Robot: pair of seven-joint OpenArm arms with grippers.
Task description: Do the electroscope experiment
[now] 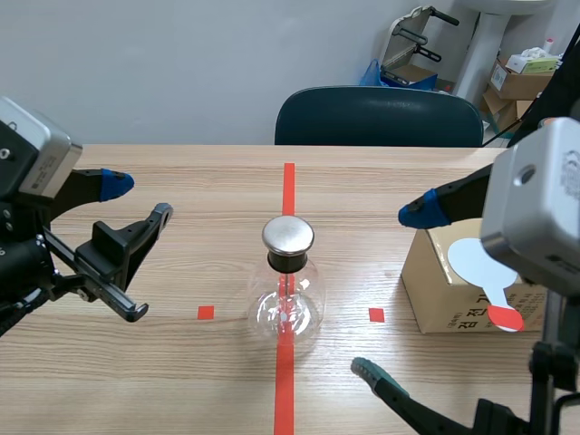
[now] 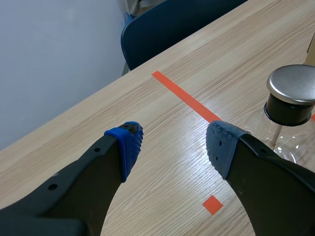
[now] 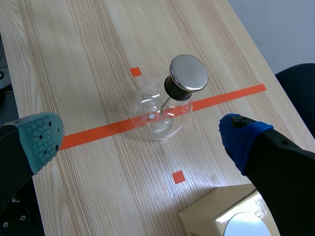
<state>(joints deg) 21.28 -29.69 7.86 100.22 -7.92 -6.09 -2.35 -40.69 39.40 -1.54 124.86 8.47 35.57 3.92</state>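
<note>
Claws: left claw (image 1: pixel 138 199) partly open, right claw (image 1: pixel 391 290) wide, both empty | Electroscope (image 1: pixel 287 281): upright on worktop (image 1: pixel 195 263), frame centre | Paddle (image 1: pixel 480 267): on box (image 1: pixel 435 292), frame right | Risk: clip the metal cap (image 1: pixel 288 234) reaching across and you could topple the glass flask.

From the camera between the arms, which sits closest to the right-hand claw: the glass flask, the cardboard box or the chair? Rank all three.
1. Cardboard box: directly beside the right gripper, on its outer side.
2. Glass flask: on the gripper's inner side, at the middle of the view.
3. Chair: farthest back, across from the robot.
</note>
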